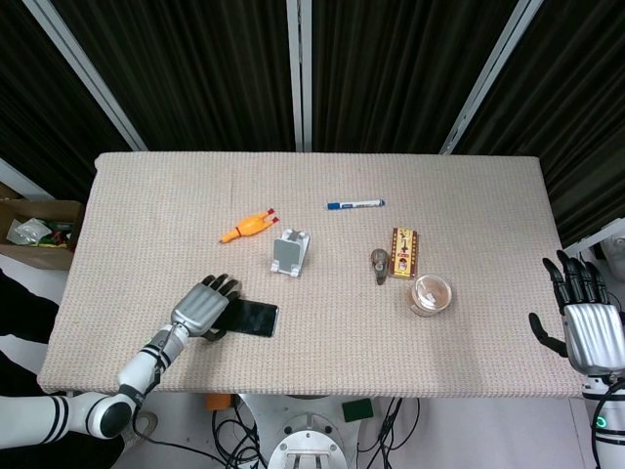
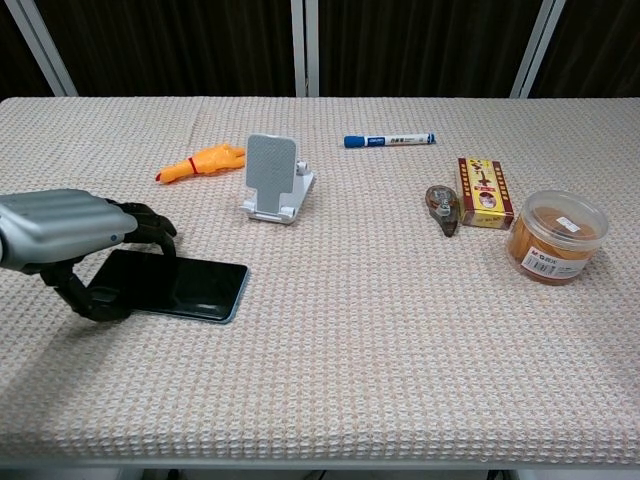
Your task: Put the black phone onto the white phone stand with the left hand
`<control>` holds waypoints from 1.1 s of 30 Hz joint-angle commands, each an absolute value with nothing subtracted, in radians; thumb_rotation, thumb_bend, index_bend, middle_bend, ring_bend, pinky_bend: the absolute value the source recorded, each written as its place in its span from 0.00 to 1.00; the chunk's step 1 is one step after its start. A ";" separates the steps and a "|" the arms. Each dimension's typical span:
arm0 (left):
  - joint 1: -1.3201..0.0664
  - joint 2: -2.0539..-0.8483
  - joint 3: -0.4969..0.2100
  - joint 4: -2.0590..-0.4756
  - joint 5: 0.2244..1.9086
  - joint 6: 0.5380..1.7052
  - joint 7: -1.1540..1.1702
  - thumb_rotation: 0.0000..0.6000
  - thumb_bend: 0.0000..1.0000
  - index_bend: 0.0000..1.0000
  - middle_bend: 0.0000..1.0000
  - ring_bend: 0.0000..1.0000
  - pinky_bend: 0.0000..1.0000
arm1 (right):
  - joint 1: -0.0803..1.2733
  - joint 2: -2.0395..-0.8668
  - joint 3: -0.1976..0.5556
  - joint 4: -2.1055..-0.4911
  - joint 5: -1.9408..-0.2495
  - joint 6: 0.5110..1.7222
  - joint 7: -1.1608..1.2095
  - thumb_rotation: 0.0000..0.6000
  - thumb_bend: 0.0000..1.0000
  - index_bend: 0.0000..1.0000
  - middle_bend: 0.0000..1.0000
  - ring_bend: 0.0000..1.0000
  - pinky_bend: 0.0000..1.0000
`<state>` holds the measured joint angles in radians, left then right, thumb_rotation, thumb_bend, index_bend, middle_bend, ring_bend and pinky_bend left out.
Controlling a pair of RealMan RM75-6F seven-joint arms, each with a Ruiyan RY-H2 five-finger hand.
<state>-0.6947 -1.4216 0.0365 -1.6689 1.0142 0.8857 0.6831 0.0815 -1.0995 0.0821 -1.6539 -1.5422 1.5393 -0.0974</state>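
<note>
The black phone [image 1: 254,319] [image 2: 190,285] lies flat on the table cloth near the front left. My left hand [image 1: 203,308] [image 2: 70,232] covers its left end. The fingers curl over the phone's far edge and the thumb presses its near edge, so the hand grips it. The white phone stand [image 1: 290,252] [image 2: 274,178] stands upright and bare, further back and to the right of the phone. My right hand [image 1: 586,322] hangs off the table's right edge with its fingers apart, holding nothing; the chest view does not show it.
An orange rubber chicken [image 2: 200,161] lies left of the stand. A blue marker [image 2: 390,140] sits at the back. To the right are a correction tape [image 2: 441,209], a red and yellow box [image 2: 484,192] and a round orange jar [image 2: 556,237].
</note>
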 commanded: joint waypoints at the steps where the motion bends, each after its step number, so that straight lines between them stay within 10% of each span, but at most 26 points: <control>1: -0.696 -1.424 0.040 -1.665 1.018 0.891 0.682 0.84 0.24 0.26 0.07 0.01 0.14 | 0.081 -1.101 0.083 -1.654 -1.541 1.539 -0.099 1.00 0.37 0.00 0.00 0.00 0.00; 13: -0.674 -1.434 0.040 -1.636 1.157 0.942 0.555 1.00 0.29 0.63 0.18 0.02 0.15 | 0.082 -1.102 0.085 -1.658 -1.536 1.535 -0.108 1.00 0.37 0.00 0.00 0.00 0.00; 21: -0.651 -1.428 0.046 -1.599 1.255 0.966 0.445 1.00 0.30 0.66 0.34 0.09 0.17 | 0.081 -1.101 0.083 -1.659 -1.539 1.536 -0.107 1.00 0.37 0.00 0.00 0.00 0.00; 33: -0.635 -1.422 0.042 -1.549 1.387 1.001 0.297 1.00 0.34 0.71 0.63 0.42 0.46 | 0.079 -1.099 0.083 -1.660 -1.545 1.543 -0.104 1.00 0.37 0.00 0.00 0.00 0.00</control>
